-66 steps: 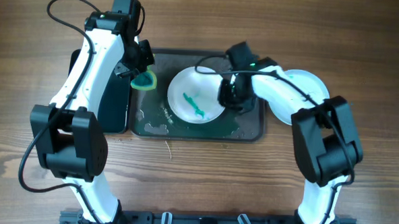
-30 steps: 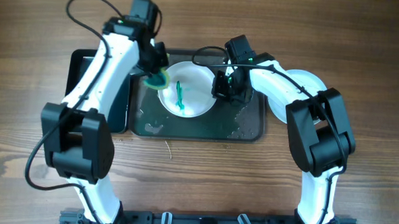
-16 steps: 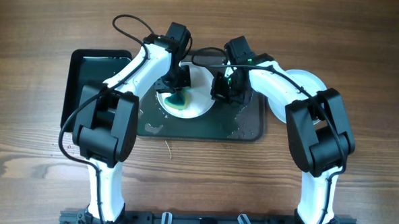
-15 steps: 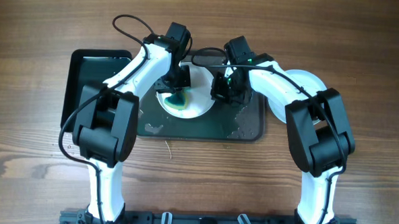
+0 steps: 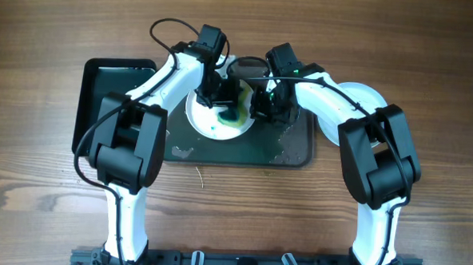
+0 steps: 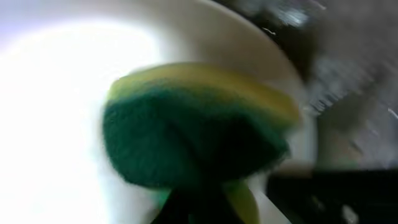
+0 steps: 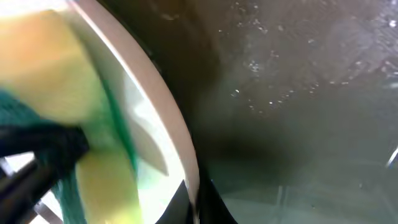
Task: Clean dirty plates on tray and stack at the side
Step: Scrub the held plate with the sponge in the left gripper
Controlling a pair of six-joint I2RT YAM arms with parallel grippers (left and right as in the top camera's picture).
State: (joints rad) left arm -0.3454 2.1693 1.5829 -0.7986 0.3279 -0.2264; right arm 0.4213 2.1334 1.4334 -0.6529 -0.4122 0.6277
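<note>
Sponge point(image 5: 234, 113) is clamped in my left gripper point(image 5: 224, 102) and pressed onto the right half of the white plate point(image 5: 205, 119), which lies on the tray point(image 5: 292, 147), toward its far left part. My right gripper point(image 5: 261, 110) pinches the plate's right rim, just beside the sponge. A faint green smear point(image 5: 213, 131) lies left of the sponge and nearer me, so I judge the next wipe must run away from the right gripper, leftward.
</note>
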